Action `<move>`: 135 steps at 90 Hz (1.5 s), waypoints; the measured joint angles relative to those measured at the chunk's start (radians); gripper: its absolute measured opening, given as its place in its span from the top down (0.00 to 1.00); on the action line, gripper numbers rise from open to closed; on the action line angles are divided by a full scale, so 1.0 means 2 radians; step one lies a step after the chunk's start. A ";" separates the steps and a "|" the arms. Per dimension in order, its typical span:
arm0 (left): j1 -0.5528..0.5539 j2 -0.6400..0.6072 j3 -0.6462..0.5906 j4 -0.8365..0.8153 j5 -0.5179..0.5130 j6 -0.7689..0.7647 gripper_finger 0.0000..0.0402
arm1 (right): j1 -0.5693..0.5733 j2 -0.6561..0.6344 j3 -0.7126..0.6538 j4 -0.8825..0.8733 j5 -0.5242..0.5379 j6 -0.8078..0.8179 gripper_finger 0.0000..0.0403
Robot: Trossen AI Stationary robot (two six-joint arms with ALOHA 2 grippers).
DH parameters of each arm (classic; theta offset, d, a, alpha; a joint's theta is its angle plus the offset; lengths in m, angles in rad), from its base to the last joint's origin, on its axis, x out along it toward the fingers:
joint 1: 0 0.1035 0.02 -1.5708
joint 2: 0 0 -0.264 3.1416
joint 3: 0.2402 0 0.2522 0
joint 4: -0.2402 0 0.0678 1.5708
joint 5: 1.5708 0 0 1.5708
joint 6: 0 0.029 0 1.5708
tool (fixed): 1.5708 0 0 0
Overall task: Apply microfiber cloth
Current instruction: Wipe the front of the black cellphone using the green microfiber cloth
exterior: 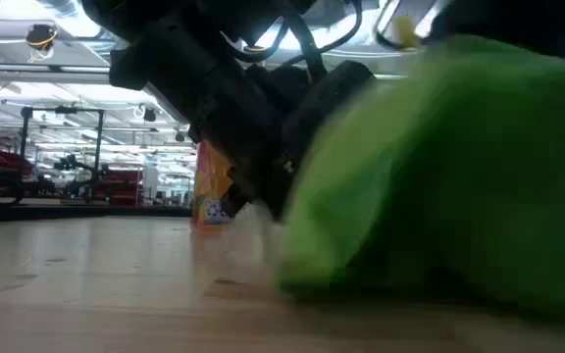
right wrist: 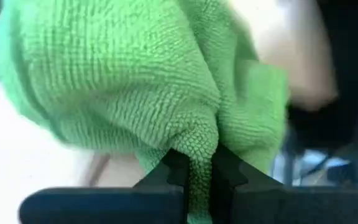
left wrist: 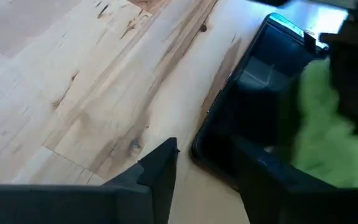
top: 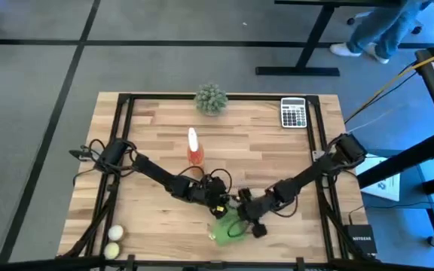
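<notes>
From above, the microfiber cloth (top: 227,226) lies low centre on the table (top: 157,226), the right gripper (top: 243,223) on it, the left gripper (top: 218,202) just above; spray bottle (top: 194,147) upper middle. Low view: cloth fills the right. Left wrist: fingers (left wrist: 160,171) spread beside a dark slab (left wrist: 253,106). Right wrist: fingers (right wrist: 178,169) pinch the cloth.

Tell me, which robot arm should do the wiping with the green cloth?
The right one, probably. The right gripper is already pinched shut on the bright green soft microfiber cloth, beside a flat black glossy slab. The left gripper is open, holding nothing.
</notes>
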 joint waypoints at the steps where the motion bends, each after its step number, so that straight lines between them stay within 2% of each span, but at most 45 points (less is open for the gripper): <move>1: 0.000 0.000 0.000 0.000 0.000 0.000 0.67 | 0.000 -0.005 0.000 -0.006 0.000 0.000 0.98; 14: 0.000 0.000 0.000 0.000 0.001 0.000 0.67 | 0.001 -0.074 -0.001 -0.085 0.012 0.008 0.98; 22: 0.000 0.000 0.000 0.000 0.001 0.000 0.67 | 0.001 -0.104 -0.001 -0.117 0.050 0.007 0.98; 33: 0.000 0.000 0.000 0.000 0.001 0.000 0.67 | 0.001 -0.106 -0.001 -0.096 0.135 -0.007 0.98; 41: 0.000 0.000 0.000 0.000 0.002 0.000 0.67 | -0.004 -0.081 0.000 -0.050 0.161 -0.020 0.98; 50: 0.000 0.000 0.000 0.000 0.002 0.000 0.67 | -0.012 -0.044 0.000 -0.028 0.139 -0.023 0.98; 58: 0.000 0.000 0.000 -0.001 0.002 -0.001 0.67 | -0.013 -0.020 0.000 -0.063 0.122 -0.021 0.98; 67: 0.000 0.000 0.000 -0.001 0.002 -0.001 0.67 | -0.009 -0.022 0.004 -0.119 0.115 0.000 0.98; 97: 0.000 0.001 0.000 -0.003 0.002 0.002 0.67 | 0.019 -0.103 -0.001 -0.339 0.063 0.035 0.98; 106: 0.000 0.000 0.000 -0.004 0.000 0.002 0.67 | 0.017 -0.135 0.002 -0.372 0.062 0.047 0.98; 115: 0.000 0.000 0.000 -0.004 0.000 0.002 0.67 | 0.013 -0.156 0.011 -0.333 0.100 0.045 0.98; 127: 0.000 0.000 0.000 -0.003 0.000 0.002 0.67 | 0.008 -0.154 0.011 -0.194 0.168 0.002 0.98; 135: 0.000 0.000 0.000 -0.003 0.002 0.002 0.67 | -0.003 -0.127 0.005 -0.105 0.177 -0.033 0.98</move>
